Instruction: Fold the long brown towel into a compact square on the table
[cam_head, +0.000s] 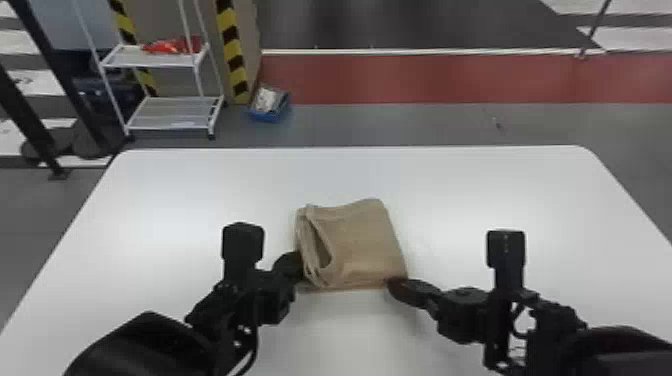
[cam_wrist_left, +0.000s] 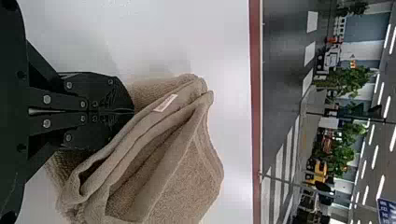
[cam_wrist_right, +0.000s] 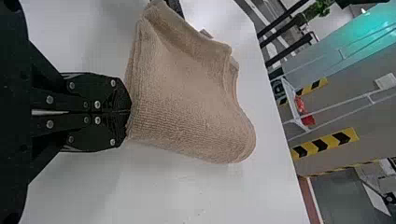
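On the white rectangular table (cam_head: 165, 200), the brown terry towel (cam_head: 365, 245) already forms a near-square, black left gripper (cam_wrist_left: 133, 112) and black right gripper (cam_wrist_right: 130, 111) against it, fingers together, with probably only gaping folds left to flatten

I can't read any wording from here. In my left wrist view, a small white rectangular label (cam_wrist_left: 165, 102) sits on the brown terry-cloth towel (cam_wrist_left: 182, 186), and a blue sign (cam_wrist_left: 386, 211) carries white characters, illegible to me.
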